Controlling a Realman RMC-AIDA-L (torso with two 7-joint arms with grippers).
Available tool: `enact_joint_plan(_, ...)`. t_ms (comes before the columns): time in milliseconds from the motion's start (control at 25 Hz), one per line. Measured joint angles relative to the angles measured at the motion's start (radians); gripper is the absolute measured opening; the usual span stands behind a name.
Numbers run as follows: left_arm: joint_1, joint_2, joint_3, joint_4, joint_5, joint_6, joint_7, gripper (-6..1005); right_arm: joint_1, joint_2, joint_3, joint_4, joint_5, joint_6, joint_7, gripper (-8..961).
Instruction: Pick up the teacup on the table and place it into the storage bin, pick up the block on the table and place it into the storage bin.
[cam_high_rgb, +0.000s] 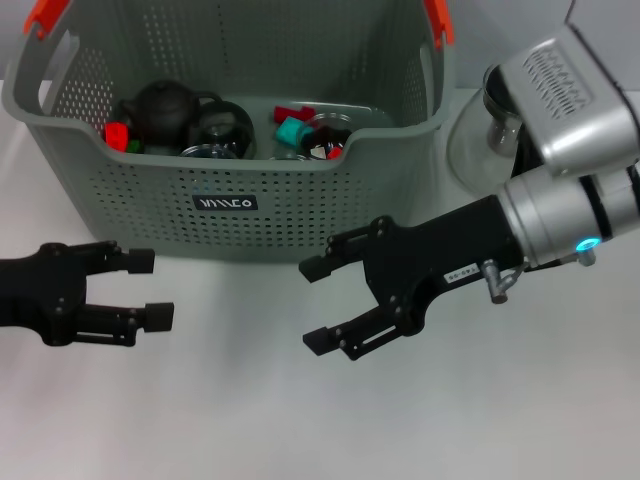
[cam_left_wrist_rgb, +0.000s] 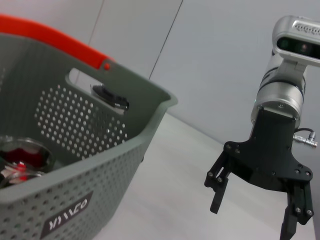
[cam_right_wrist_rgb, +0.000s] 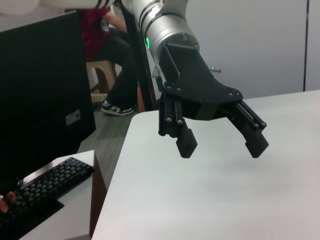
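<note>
Both my hands, left hand and right hand, hover open, empty; storage bin looks loaded, a clear glass object left on the worktop.

white table, grey wall, black monitor, keyboard

Storage bins: we counted one — grey-green, perforated
Grippers: two — left, right
Black teapots in the bin: one
Keyboards: one
</note>
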Motion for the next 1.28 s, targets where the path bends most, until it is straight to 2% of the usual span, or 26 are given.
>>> enact_joint_plan(200, -0.001, 0.0, 0.0, 0.006, 0.013, 0.0, 0.0, 950, -0.002, 0.007, 0.002, 0.002, -0.008, 0.001, 0.0, 853)
enact_joint_plan(560, 0.006, 0.005, -0.003, 0.008, 0.036, -0.005, 0.002, 950, -0.01, -0.001, 0.002, 0.002, -0.009, -0.009, 0.002, 852)
enact_joint_plan(1280, -0.001, 0.001, 0.0, 0.009, 0.086, -0.011, 0.015, 950, -0.01, 0.005, -0.002, 0.004, -0.009, 0.002, -0.01, 854)
